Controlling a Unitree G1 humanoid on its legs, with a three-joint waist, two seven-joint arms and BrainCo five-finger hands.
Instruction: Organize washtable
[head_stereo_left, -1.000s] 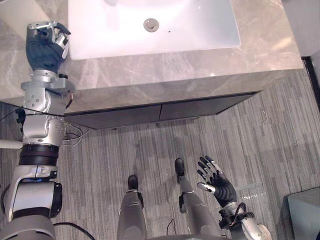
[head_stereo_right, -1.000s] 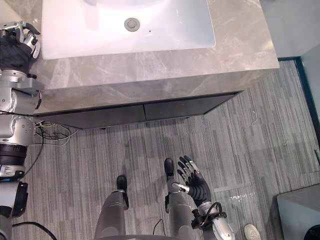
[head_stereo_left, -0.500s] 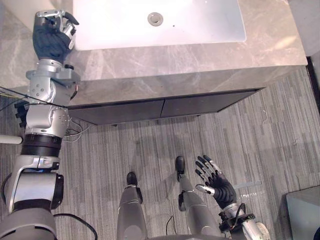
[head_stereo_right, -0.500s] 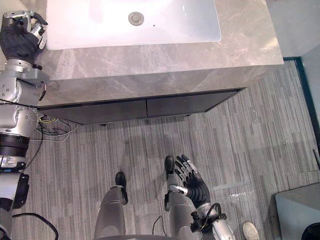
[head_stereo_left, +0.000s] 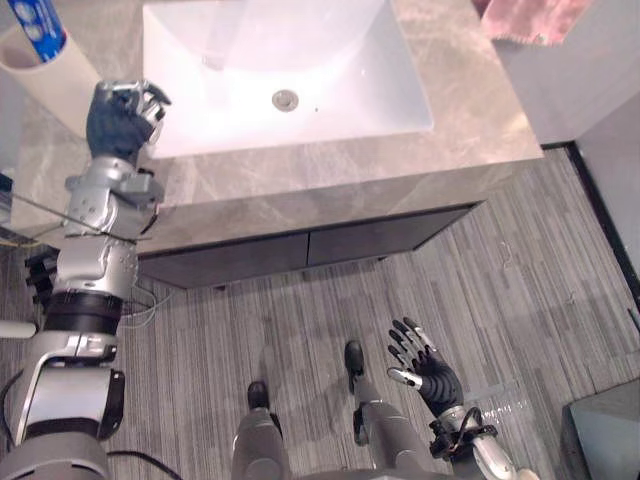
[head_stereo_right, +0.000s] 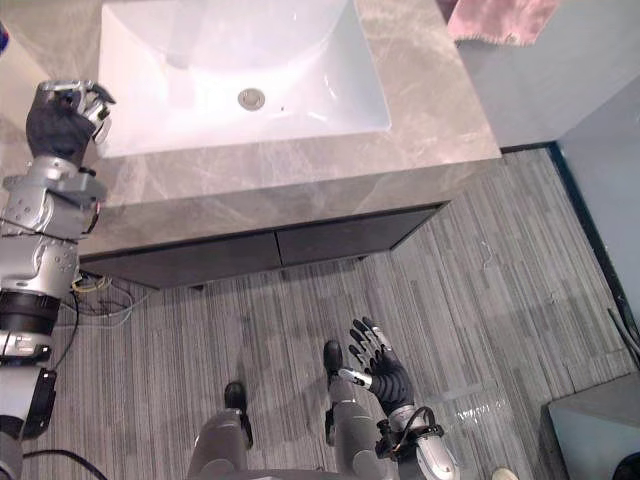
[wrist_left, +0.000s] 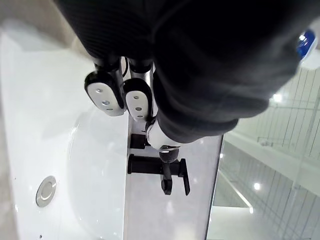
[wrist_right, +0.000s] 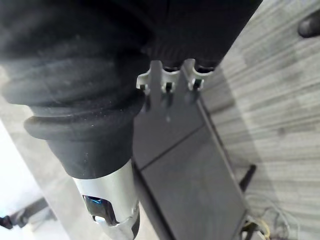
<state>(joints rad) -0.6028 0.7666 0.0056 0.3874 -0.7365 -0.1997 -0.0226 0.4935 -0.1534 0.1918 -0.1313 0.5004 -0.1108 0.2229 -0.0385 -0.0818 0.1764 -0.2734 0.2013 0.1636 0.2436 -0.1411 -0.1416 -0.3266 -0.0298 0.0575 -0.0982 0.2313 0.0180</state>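
Beside left hand (head_stereo_left: 120, 115), cup (head_stereo_left: 50, 85) seemingly upright

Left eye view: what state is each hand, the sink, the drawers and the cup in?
left hand: fingers curled, holding nothing, at the edge of the sink
right hand: open, fingers spread, holding nothing
sink: empty, drain uncovered
drawers: closed
cup: upright, blue tube inside

sink (head_stereo_left: 250, 60) set in counter (head_stereo_left: 470, 110) | towel (head_stereo_left: 530, 18) behind-right | cup (head_stereo_left: 40, 60) left
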